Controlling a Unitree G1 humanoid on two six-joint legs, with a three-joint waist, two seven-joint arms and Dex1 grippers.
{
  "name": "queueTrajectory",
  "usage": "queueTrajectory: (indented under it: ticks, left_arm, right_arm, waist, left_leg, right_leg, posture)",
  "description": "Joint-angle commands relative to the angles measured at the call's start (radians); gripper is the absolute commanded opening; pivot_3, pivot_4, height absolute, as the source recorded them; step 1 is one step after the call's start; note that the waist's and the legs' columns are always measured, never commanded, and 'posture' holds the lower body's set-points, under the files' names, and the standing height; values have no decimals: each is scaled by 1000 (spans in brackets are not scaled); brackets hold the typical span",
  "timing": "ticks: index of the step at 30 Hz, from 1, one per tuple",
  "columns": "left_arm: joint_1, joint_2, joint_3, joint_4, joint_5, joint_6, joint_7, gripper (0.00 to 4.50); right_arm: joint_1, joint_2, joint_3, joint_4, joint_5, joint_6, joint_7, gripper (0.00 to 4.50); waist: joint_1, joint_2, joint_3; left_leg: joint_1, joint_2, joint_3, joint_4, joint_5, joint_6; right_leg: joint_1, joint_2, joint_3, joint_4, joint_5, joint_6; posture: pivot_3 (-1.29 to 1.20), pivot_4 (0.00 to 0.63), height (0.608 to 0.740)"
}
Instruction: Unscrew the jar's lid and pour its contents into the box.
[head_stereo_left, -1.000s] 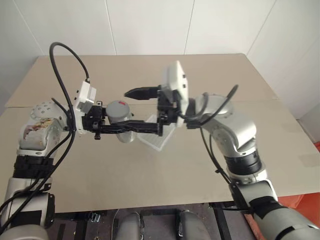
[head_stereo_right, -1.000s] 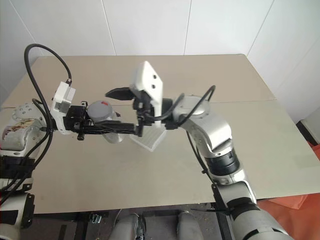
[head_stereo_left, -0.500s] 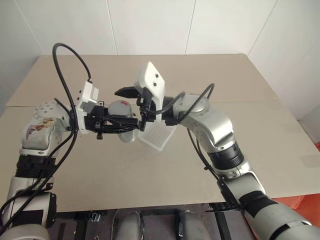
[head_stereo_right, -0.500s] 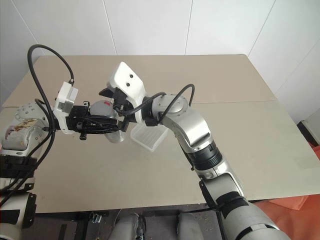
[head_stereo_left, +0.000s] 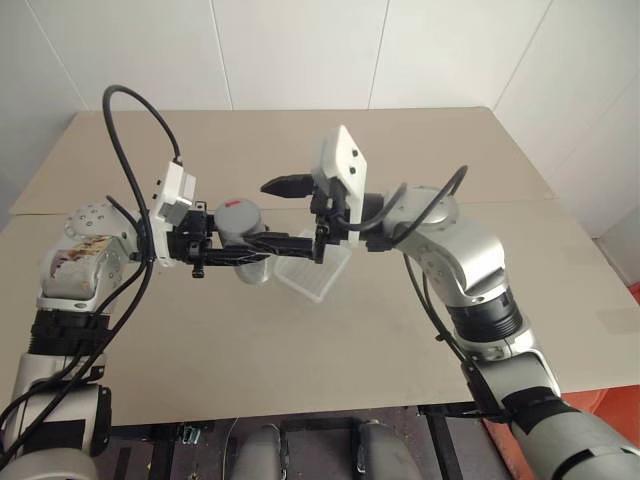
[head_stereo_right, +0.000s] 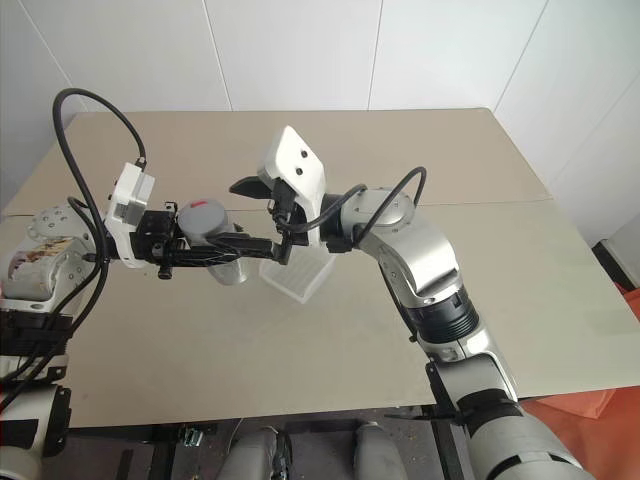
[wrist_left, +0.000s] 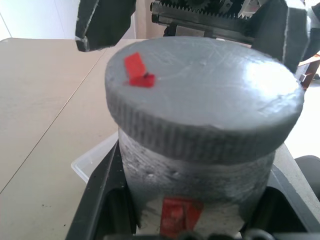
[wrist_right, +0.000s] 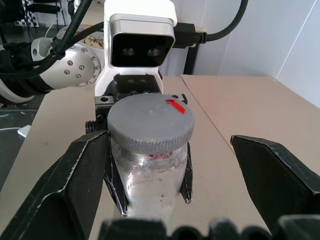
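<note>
Left claw (head_stereo_left: 262, 247) is clamping the jar (wrist_right: 145, 172), lid (wrist_right: 150, 124) on — right claw (head_stereo_left: 290, 215) gaping beside it — unscrewing and pouring into the box (head_stereo_left: 318, 272) outstanding.

The jar (head_stereo_left: 252, 262) is see-through; the right claw (head_stereo_left: 296, 222) and arm cover part of the box (head_stereo_left: 318, 280).

Lid (head_stereo_left: 238, 210) on jar (head_stereo_left: 252, 262), box (head_stereo_left: 314, 268) to its right.
</note>
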Motion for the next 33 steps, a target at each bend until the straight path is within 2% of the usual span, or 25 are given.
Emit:
queueTrajectory:
  ticks: [1,14,24,33]
  left_arm:
    - [-20,16,15,-27,-13,-15,-24,1954]
    - [-28,16,12,-19,-6,-17,-35,1954]
    - [-21,6,8,-28,-8,-16,-29,1954]
    - [-4,7,15,-46,-12,-11,-17,1954]
  right_arm:
    - [2,-22,-65,-33,8,-22,-6,4432]
    - [49,-60,-76,-114,56,-23,89,4432]
    - [-15,49,-19,-85,36,38,-2,4432]
    - [-67,108,20,6,18,62,-8,4432]
  waist:
    - [0,0,0]
    - [1,0,0]
    - [0,0,0]
    - [1,0,0]
  left_leg:
    - [0,0,0,0,0,0]
    - [0,0,0,0,0,0]
    - [0,0,0,0,0,0]
    - [0,0,0,0,0,0]
  right_leg:
    - [0,0,0,0,0,0]
    - [0,0,0,0,0,0]
    - [0,0,0,0,0,0]
    - [0,0,0,0,0,0]
  posture:
    - [0,150,740]
    - [0,150,740]
    - [0,150,740]
    - [0,150,740]
